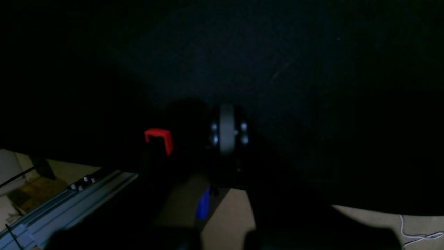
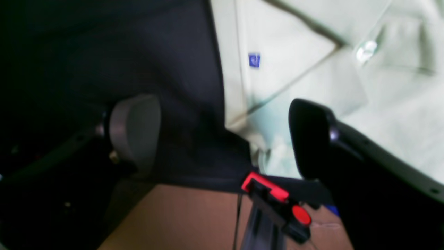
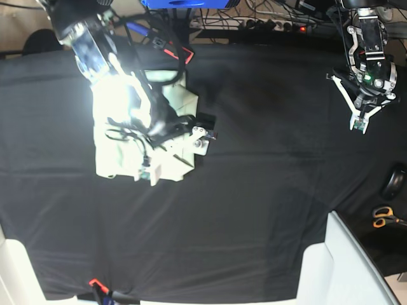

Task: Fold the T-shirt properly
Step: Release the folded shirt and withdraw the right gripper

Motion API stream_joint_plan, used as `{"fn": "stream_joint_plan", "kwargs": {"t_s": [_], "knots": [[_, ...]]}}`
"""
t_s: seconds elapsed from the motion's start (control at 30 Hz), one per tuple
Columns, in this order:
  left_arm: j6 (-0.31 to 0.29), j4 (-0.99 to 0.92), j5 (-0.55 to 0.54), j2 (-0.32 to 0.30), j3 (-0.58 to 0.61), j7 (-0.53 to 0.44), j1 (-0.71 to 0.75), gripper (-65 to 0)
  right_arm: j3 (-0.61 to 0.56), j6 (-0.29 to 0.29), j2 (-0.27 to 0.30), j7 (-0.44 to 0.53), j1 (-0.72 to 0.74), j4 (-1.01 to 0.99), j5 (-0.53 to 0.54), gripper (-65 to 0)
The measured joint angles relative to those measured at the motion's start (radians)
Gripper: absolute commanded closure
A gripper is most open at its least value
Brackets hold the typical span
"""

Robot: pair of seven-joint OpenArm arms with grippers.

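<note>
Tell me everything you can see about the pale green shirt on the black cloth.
The pale mint-green collared T-shirt lies folded into a compact, roughly rectangular bundle on the left part of the black tablecloth in the base view. It looks like soft cotton, with a pointed collar, a clear button and a small blue label. The right gripper hangs open at its edge; whether it touches is unclear.

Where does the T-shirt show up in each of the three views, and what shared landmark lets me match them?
Left wrist: not in it; mostly dark cloth and the shut left tool.
Right wrist: the T-shirt fills the upper right, small blue label near its left edge, between the open right tool's fingers.
Base: folded bundle upper left, partly under the right arm.
Shared landmark: the black tablecloth.
</note>
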Motion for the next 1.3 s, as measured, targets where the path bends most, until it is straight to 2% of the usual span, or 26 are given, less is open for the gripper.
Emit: {"fn": "stream_joint_plan", "kwargs": {"t_s": [0.07,0.13,0.2,0.3,0.4,0.5,0.53,0.63,0.73,0.87,0.9,0.93,1.0,1.13,1.3], "knots": [[0.0,0.0,0.0,0.0,-0.003,0.0,0.003,0.0,0.043,0.004,0.026,0.045,-0.031,0.061,0.005,-53.1],[0.0,-0.001,0.0,0.0,-0.005,0.0,0.005,0.0,0.109,0.004,0.042,0.097,-0.069,0.08,0.0,-44.8],[0.0,-0.001,0.0,0.003,-0.005,0.0,0.005,0.0,0.156,-0.007,0.061,0.117,-0.109,0.076,-0.003,-29.5],[0.0,0.0,-0.006,0.006,-0.001,0.0,0.005,0.0,0.179,-0.005,0.08,0.183,-0.176,0.075,0.004,0.0],[0.0,0.006,-0.001,0.025,-0.005,0.0,0.0,0.0,0.19,0.009,0.106,0.293,-0.231,0.075,0.011,-2.8],[-0.01,0.024,-0.008,0.066,-0.003,0.003,-0.005,-0.7,0.229,-0.003,0.119,0.37,-0.268,0.074,0.007,0.0],[-0.047,0.035,-0.031,0.083,-0.002,0.008,-0.006,-4.5,0.243,-0.003,0.127,0.385,-0.278,0.074,0.008,0.0],[-0.124,0.053,-0.189,0.101,-0.001,0.059,-0.013,-22.3,0.282,-0.002,0.131,0.387,-0.286,0.074,0.008,0.0],[-0.152,0.049,-0.349,0.087,-0.003,0.131,-0.045,-40.1,0.335,0.0,0.13,0.388,-0.29,0.074,0.011,0.0],[-0.186,0.046,-0.566,0.067,-0.003,0.137,-0.053,-60.1,0.398,0.001,0.13,0.388,-0.319,0.074,0.008,0.0],[-0.21,0.043,-0.617,0.069,-0.002,0.145,-0.053,-64.7,0.415,0.034,0.13,0.386,-0.324,0.072,0.008,0.0],[-0.223,0.036,-0.672,0.072,0.0,0.15,-0.056,-65.0,0.438,0.079,0.127,0.386,-0.329,0.072,0.008,0.0],[-0.23,0.003,-0.77,0.075,0.003,0.142,-0.071,-65.0,0.471,0.124,0.122,0.388,-0.336,0.072,0.008,0.0],[-0.23,-0.124,-0.878,0.072,0.109,0.142,-0.136,-65.0,0.482,0.157,0.122,0.388,-0.356,0.072,0.008,0.0],[-0.228,-0.235,-1.031,0.094,0.234,0.15,-0.186,-65.0,0.481,0.16,0.122,0.395,-0.356,0.056,0.008,0.0]]}}
